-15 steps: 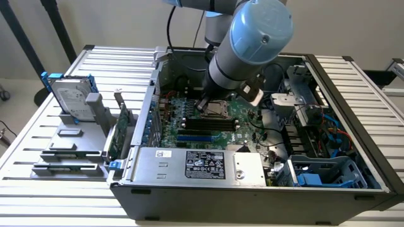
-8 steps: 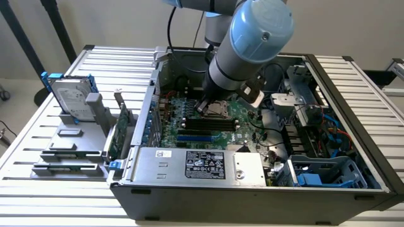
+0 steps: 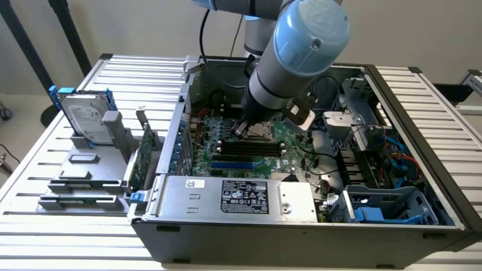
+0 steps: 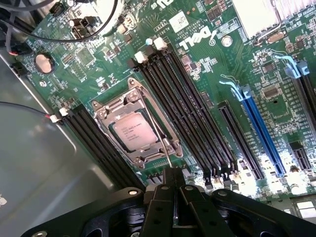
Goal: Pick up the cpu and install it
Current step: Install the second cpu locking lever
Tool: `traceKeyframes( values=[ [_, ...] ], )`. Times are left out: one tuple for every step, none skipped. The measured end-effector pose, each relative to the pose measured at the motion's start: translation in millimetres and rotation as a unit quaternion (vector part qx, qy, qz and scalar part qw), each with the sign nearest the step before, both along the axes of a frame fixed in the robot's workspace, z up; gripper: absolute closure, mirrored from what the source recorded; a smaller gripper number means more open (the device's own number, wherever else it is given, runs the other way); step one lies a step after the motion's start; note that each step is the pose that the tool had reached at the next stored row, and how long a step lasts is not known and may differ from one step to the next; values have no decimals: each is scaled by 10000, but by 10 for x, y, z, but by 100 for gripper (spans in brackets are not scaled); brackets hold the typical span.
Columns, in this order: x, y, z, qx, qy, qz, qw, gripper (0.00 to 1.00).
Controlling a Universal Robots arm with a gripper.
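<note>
The cpu (image 4: 132,134), a small square chip with a silver top, lies flat in its socket on the green motherboard (image 4: 94,59), framed by the metal retention frame (image 4: 106,112). A thin lever rod (image 4: 159,140) crosses the socket and ends right at my gripper (image 4: 173,178), whose black fingers are shut together just off the socket's corner. Whether the rod's tip is pinched between them I cannot tell. In the exterior view the gripper (image 3: 249,125) reaches down inside the open computer case (image 3: 226,237), just over the socket (image 3: 261,133).
Black memory slots (image 4: 187,103) flank the socket on both sides. A blue slot (image 4: 259,128) and cables lie further off. Outside the case, at the exterior view's left, a hard drive with blue rails (image 3: 84,116) and upright green cards (image 3: 143,158) stand in a grey rack.
</note>
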State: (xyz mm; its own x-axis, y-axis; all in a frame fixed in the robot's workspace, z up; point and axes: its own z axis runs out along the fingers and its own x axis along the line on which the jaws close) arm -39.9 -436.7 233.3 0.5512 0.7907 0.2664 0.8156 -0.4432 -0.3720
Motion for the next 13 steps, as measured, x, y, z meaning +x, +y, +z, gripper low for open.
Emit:
traceKeyframes(
  values=[
    [-7, 0, -4, -1, 0, 0, 10000, 89],
    [-13, 0, -11, -1, 0, 0, 10000, 89],
    [-17, 0, -18, -1, 0, 0, 10000, 89],
    [-18, 0, -27, 0, 0, 0, 10000, 89],
    [-20, 0, -37, -1, 0, 0, 10000, 89],
    [-22, 0, -51, -1, 0, 0, 10000, 89],
    [-23, 0, -66, -1, 0, 0, 10000, 89],
    [-23, 0, -83, -1, 0, 0, 10000, 89],
    [-25, 0, -100, -1, -1, 0, 10000, 89],
    [-29, 0, -115, -1, -2, -1, 10000, 89],
    [-34, 0, -132, -1, -3, -1, 10000, 89],
    [-41, 0, -145, -1, -5, 0, 10000, 89],
    [-51, 0, -156, 0, -6, 0, 10000, 89]
  ],
)
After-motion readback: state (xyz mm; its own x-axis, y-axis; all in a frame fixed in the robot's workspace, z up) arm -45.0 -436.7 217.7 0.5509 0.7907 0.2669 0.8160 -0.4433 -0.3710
